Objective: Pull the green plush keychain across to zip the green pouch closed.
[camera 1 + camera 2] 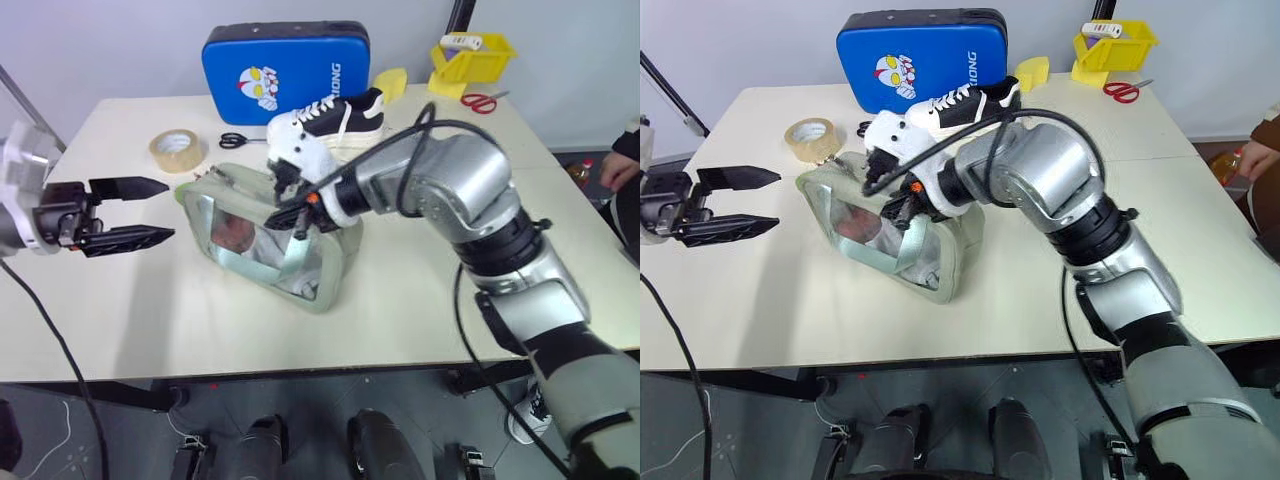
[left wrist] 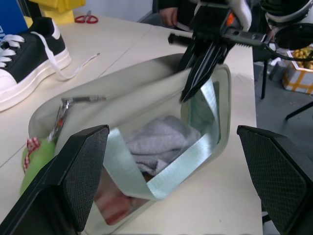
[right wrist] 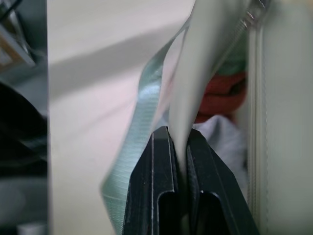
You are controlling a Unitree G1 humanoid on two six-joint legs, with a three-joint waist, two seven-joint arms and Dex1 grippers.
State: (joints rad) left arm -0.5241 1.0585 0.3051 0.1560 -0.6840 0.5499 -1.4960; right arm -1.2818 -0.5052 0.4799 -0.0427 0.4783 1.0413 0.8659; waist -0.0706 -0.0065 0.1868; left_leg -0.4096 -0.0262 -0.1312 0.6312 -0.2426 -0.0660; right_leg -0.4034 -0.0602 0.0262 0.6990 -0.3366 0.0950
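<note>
Sage-green fabric of the green pouch [image 1: 300,262] is pinched in the closed right gripper [image 3: 180,147]. The left gripper [image 1: 150,212] gapes wide just short of the green plush keychain [image 2: 35,160]. Bracing step; next, grasp the keychain.

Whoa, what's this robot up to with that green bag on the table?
It is working on zipping the green pouch shut. Its right claw is shut on the pouch's top edge, pinching the fabric. Its left claw hangs open just off the pouch's other end, where the green plush keychain on the zipper pull lies untouched. The zipper is still open, with cloth showing inside.
</note>
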